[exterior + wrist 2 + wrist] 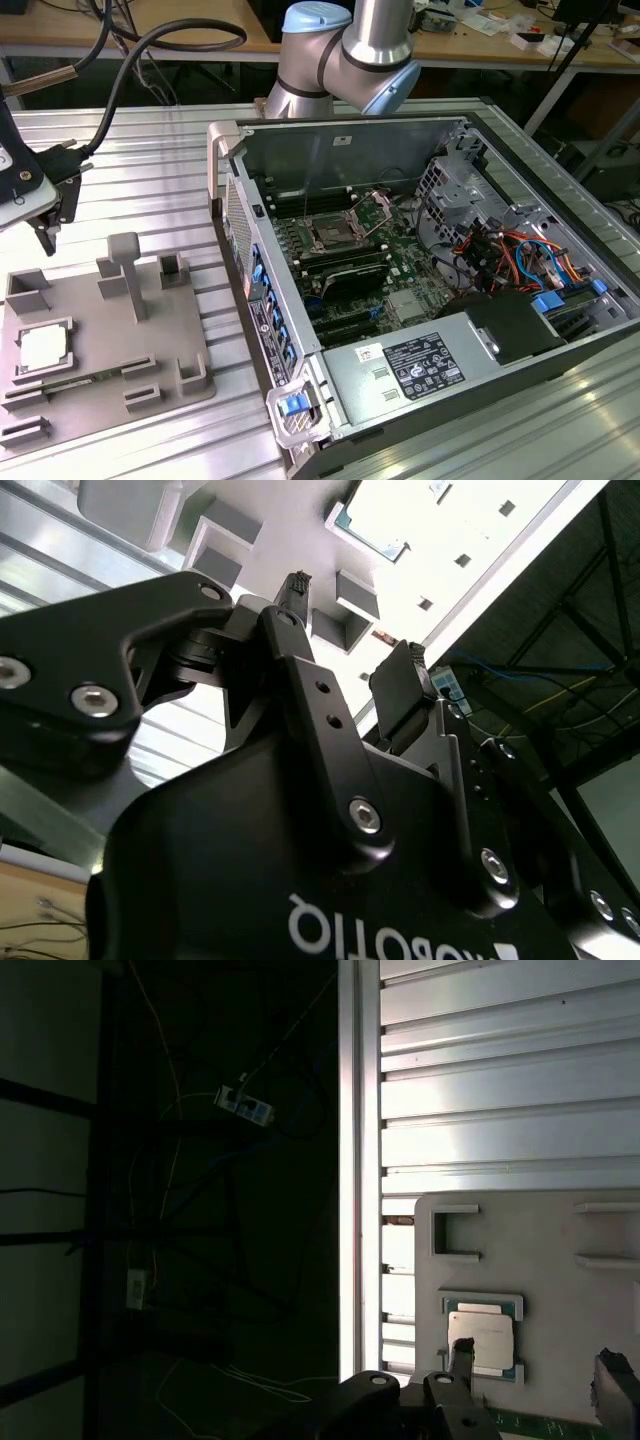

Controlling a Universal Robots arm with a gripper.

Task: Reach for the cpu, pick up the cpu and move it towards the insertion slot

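Observation:
The cpu (42, 348) is a small silvery square lying flat in a recess of the grey fixture (150, 340) at the exterior view's left. In the first wrist view the cpu (482, 1342) lies just beside one black fingertip (460, 1358). My gripper (55, 215) hangs in the air over the fixture's far corner, well above the chip and not touching it. In the second wrist view the gripper (355, 620) is open with nothing between its fingers. The insertion slot (330, 235), a shiny metal frame with a dark centre, sits on the board inside the open computer case.
The open computer case (420, 250) takes up the exterior view's right, with high metal walls around the board. Grey posts (128, 272) rise from the fixture, and a thin green memory stick (85, 380) lies along its near side. The table edge (350, 1160) borders dark floor.

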